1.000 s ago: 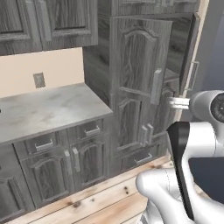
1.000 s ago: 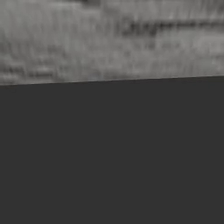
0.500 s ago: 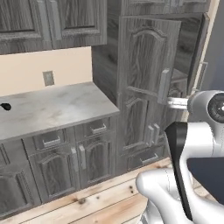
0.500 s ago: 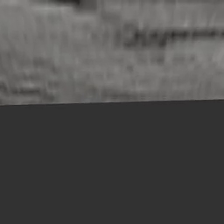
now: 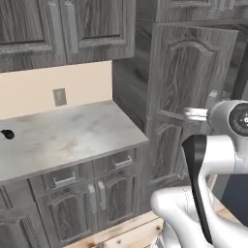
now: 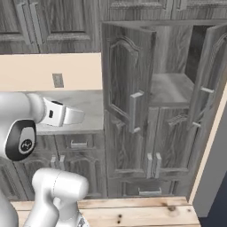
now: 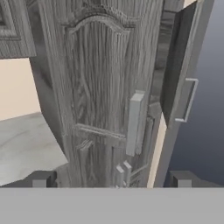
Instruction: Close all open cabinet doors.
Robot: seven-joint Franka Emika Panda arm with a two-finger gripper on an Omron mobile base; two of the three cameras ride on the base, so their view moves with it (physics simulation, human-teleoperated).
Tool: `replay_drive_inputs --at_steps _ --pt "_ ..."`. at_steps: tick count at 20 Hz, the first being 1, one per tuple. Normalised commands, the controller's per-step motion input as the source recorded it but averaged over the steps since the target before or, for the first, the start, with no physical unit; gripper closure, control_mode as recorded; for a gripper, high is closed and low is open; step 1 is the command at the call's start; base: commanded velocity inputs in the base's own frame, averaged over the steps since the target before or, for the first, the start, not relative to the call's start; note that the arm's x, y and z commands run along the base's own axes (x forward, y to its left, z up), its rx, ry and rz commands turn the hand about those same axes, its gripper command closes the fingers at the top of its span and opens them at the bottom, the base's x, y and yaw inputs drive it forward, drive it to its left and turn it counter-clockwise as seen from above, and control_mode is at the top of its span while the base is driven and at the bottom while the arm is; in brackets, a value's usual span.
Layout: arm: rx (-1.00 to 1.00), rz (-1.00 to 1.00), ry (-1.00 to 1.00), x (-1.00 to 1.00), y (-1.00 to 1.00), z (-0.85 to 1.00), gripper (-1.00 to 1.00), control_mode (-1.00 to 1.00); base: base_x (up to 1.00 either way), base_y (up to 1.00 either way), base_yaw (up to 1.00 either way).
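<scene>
grey arched door (image 6: 128, 84) ajar, right door (image 6: 208, 88) ajar

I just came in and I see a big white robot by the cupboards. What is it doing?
The robot is in a kitchen, facing a tall cupboard whose two upper doors stand open. The left door swings out toward the robot, and the right door hangs open too, so you can see the shelf inside. The gripper is open and points at the left door's handle, not touching it yet. Both doors still need closing.
</scene>
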Motion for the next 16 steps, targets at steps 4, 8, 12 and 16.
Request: replay_drive_inputs --at_steps 4,8,12,16 --pt "0.00 0.00 0.00 0.00 0.00 0.00 -1.00 1.00 0.01 -0.68 0.13" --pt "0.00 0.00 0.00 0.00 0.00 0.00 -1.00 1.00 0.00 -0.78 0.17" --pt "0.00 0.00 0.00 0.00 0.00 0.00 -1.00 1.00 0.00 -0.75 0.17" --pt "0.00 0.00 0.00 0.00 0.00 0.00 -1.00 1.00 0.00 -0.78 0.19"
